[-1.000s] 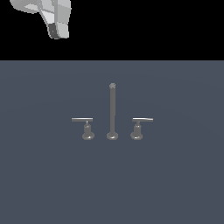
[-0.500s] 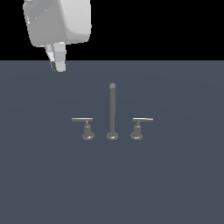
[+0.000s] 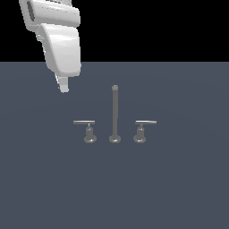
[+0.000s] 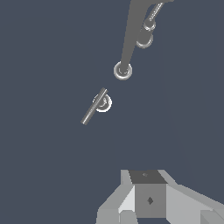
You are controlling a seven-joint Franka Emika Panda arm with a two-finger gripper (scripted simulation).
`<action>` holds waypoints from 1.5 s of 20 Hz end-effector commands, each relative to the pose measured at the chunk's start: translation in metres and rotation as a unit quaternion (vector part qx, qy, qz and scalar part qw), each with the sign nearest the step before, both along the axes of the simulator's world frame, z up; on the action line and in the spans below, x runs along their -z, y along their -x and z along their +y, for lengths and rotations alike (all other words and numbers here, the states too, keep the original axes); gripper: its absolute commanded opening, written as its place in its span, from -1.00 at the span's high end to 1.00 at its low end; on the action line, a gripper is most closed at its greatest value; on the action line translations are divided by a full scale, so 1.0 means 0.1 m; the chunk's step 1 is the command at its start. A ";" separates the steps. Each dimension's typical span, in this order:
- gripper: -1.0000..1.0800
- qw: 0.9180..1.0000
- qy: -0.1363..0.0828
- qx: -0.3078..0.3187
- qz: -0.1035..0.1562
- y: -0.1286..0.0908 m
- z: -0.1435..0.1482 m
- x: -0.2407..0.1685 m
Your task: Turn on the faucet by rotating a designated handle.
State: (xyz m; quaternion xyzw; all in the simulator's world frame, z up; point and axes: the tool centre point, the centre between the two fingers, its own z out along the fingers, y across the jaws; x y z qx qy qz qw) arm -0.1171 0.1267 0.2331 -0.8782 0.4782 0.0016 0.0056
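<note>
The faucet (image 3: 115,114) is a small grey metal set on the dark floor, with a tall thin rod spout on a round foot. The handle (image 3: 89,130) stands at the exterior view's left of the spout, and its thin bar overhangs leftward. The twin handle (image 3: 141,130) stands on the other side. My gripper (image 3: 64,86) hangs high above and to the exterior view's left of the handle, touching nothing. Its fingers show no gap and hold nothing. In the wrist view the gripper (image 4: 148,183) is well short of the handle (image 4: 95,105), with the spout foot (image 4: 123,70) beyond.
The white arm link (image 3: 62,44) comes down from the upper left of the exterior view. The dark blue-grey floor (image 3: 179,188) spreads flat around the faucet.
The arm has come down and nearer, filling more of the upper left of the exterior view. The fingertip is lower. The faucet and both handles have not moved.
</note>
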 end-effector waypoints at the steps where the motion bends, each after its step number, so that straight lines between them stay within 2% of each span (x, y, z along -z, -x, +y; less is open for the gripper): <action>1: 1.00 1.000 -0.001 0.023 0.000 -0.09 0.03 0.11; 14: 1.00 0.991 0.001 0.132 0.001 -0.53 0.09 0.67; 30: 1.00 0.965 0.006 0.260 0.002 -1.07 0.01 1.33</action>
